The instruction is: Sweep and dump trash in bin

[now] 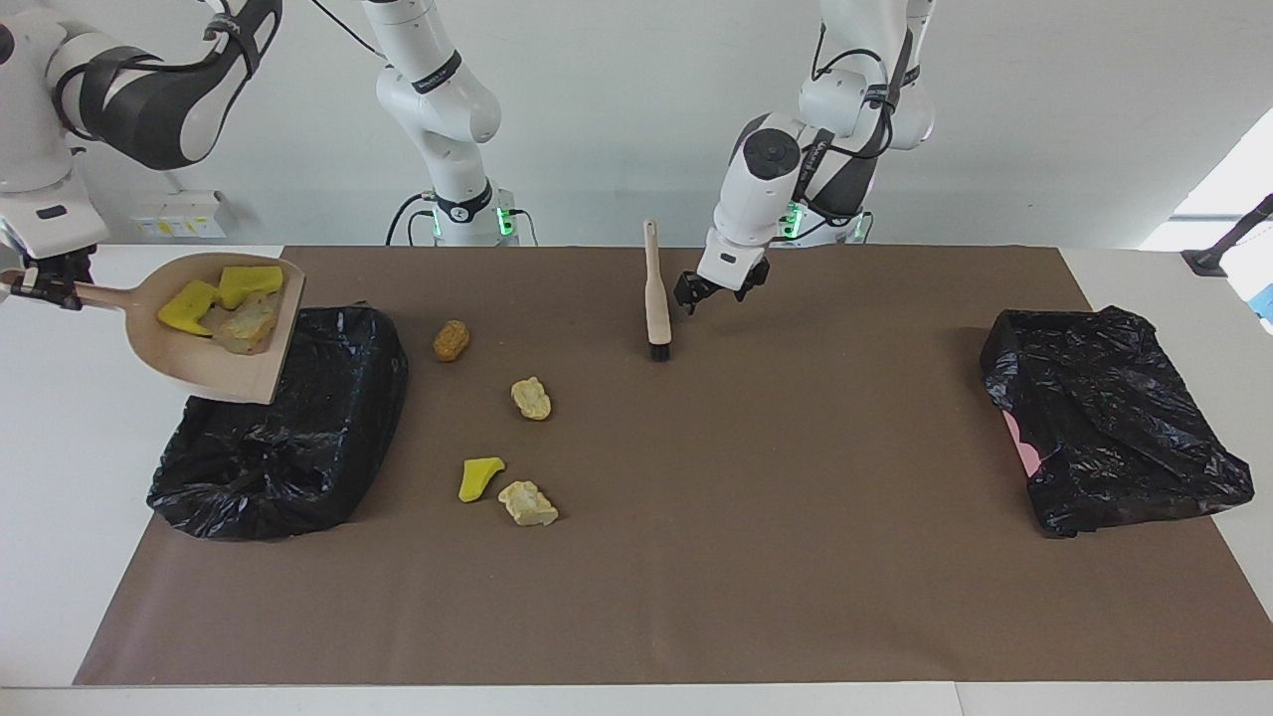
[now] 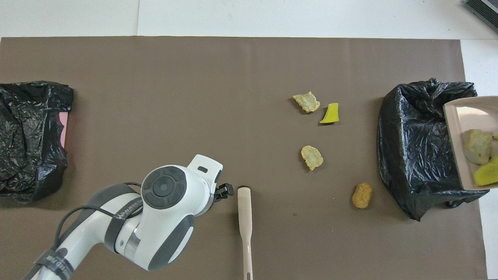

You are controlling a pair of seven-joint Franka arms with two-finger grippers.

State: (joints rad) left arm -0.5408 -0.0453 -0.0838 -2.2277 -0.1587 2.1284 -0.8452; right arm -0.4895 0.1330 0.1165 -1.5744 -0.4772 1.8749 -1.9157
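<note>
The right hand [image 1: 40, 283] is pinching the handle of a smooth beige dustpan [image 1: 234, 373] over a crinkled black bin [image 1: 298, 428], carrying three trash lumps [image 1: 229, 303]. Beside a wooden brush [image 1: 655, 293], the left hand [image 1: 718, 290] is hanging; whether spread, cannot tell. Four lumps are lying on the brown surface [image 1: 746, 497]: brown sponge [image 1: 451, 340], yellow wedge [image 1: 479, 477], two crumbly chunks [image 1: 531, 398].

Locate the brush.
The brush stands bristles-down on the brown mat mid-table, close to the robots, beside the left gripper.
</note>
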